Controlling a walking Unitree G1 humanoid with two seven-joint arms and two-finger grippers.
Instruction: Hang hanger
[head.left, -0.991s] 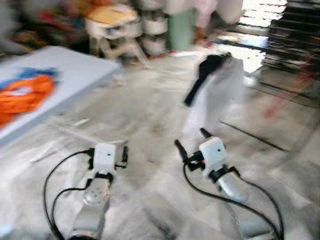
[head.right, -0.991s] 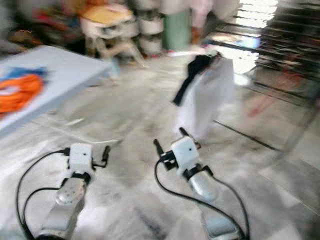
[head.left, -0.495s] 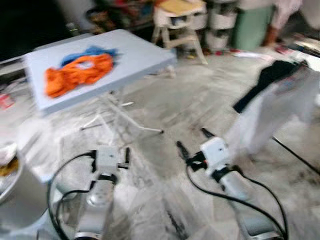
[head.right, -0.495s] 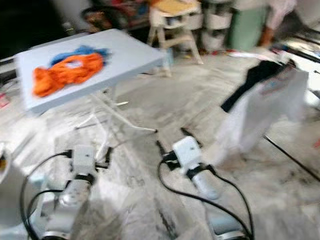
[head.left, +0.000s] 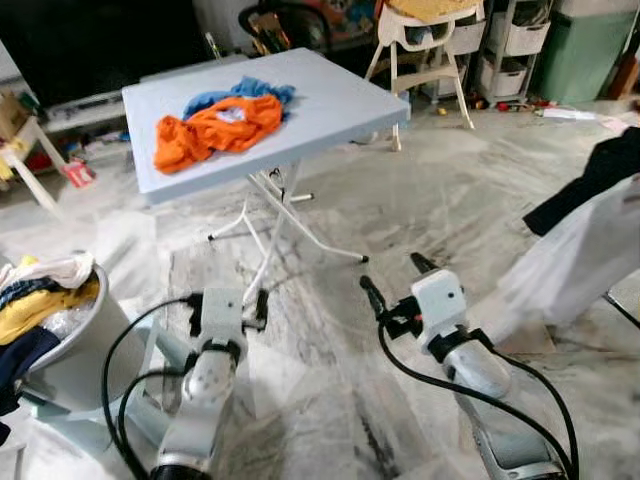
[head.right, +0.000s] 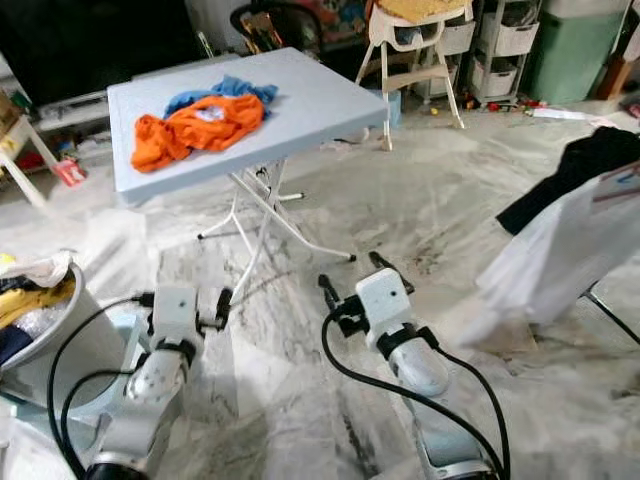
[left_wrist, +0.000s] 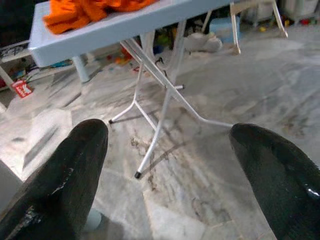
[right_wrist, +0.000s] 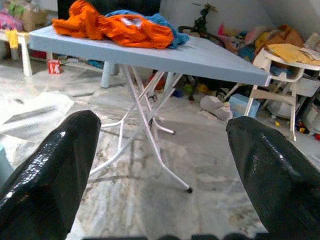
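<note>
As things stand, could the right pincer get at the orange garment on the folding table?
Probably not yet. The right pincer hangs open and low over the marble floor, short of the folding table, and the orange garment lies on the tabletop's far left part. Nothing blocks the way; the robot would likely have to step closer and lift the arm.

Orange garment (head.left: 215, 125) on pale-blue table (head.left: 340, 100); grey-veined marble floor (head.left: 330, 330).

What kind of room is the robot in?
Probably a family living room on laundry day: a pale blue folding table holding an orange garment, a grey laundry basket, and a white high chair.
</note>
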